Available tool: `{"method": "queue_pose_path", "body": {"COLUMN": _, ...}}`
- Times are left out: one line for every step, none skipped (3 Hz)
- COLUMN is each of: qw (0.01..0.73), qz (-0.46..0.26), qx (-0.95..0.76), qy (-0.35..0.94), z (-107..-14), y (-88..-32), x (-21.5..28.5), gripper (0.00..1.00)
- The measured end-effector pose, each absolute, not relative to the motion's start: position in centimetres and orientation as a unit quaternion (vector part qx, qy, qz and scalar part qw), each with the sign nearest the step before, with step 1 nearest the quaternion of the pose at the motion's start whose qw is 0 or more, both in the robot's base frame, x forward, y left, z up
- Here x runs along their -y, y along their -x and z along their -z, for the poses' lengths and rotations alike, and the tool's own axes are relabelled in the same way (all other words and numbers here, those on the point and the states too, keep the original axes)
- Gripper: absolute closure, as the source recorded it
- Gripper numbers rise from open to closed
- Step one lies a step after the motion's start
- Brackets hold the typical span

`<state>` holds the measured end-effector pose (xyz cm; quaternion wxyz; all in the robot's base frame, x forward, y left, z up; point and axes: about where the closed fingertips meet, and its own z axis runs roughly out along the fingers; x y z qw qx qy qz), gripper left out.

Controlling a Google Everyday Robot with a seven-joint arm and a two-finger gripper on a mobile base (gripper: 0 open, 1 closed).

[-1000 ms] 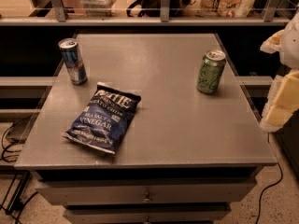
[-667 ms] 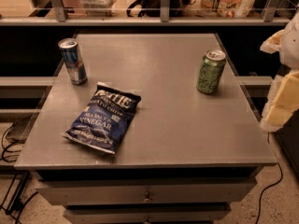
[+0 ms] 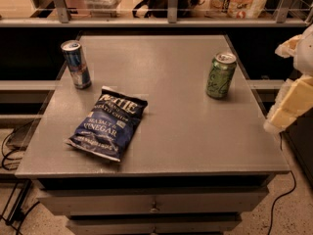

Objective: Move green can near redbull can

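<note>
The green can (image 3: 220,75) stands upright on the right side of the surface (image 3: 186,141), left of the pincer (image 3: 291,102) at the right edge, which is open; the redbull can (image 3: 76,64) stands far left.

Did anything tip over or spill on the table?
No. The green can and redbull can stand upright, the chip bag lies flat, and the gripper hangs beside the right edge of the table.
</note>
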<state>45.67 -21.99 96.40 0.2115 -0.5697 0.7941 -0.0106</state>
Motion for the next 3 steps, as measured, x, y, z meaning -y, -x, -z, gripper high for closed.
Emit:
{"method": "queue_pose_path", "body": {"qw": 0.268, "qz": 0.01, "qx": -0.792, "qy": 0.548, "z": -96.4, "y": -48.3, "x": 21.7, "gripper": 0.0}}
{"method": "queue_pose_path", "body": {"qw": 0.301, "qz": 0.007, "qx": -0.781, "qy": 0.548, "z": -96.0, "y": -51.5, "x": 20.8, "gripper": 0.0}}
{"method": "queue_pose_path", "body": {"qw": 0.303, "qz": -0.01, "qx": -0.773, "qy": 0.557, "z": -94.5, "y": -54.4, "x": 19.4, "gripper": 0.0}}
